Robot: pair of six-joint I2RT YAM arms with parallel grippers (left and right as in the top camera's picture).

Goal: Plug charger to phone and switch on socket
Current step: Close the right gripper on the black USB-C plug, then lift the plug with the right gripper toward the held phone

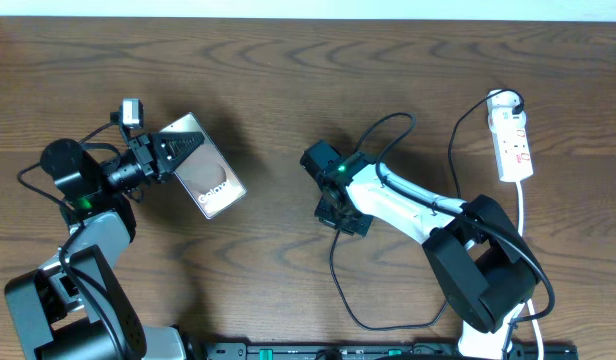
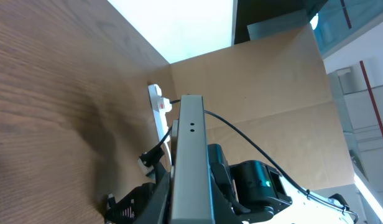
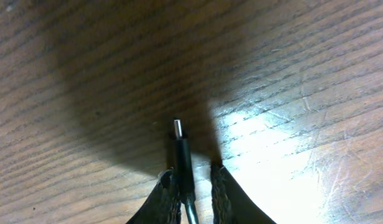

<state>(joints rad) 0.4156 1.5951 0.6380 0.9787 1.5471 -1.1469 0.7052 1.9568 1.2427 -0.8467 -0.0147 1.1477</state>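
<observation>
— Two grippers at work, and it's tense. The left gripper (image 1: 171, 152) is clamped on the phone (image 1: 208, 172), which it holds tilted off the table (image 1: 288, 60) out at 9 o'clock.
— And the charger (image 3: 180, 149)?
— Its plug tip pokes out between the right gripper (image 3: 193, 190) fingers near the table's centre. It hugs one finger, with a sliver of gap by the other. Whether it's pinched firmly can't be told from the wrist view.
— Risks?
— Plenty. If that hold is loose, the plug could twist or slide back when it's pushed at the phone's port, and the tip would skid off the edge. The phone is gripped by one end, so a push could swing it in the jaws. The cable loops down towards 6 o'clock, and a snag there would drag the plug off line.
— The socket (image 1: 510, 140)?
— Over at 2 o'clock, well apart from both grippers.
— Any containers?
— None in view, so nothing sits inside anything.
</observation>
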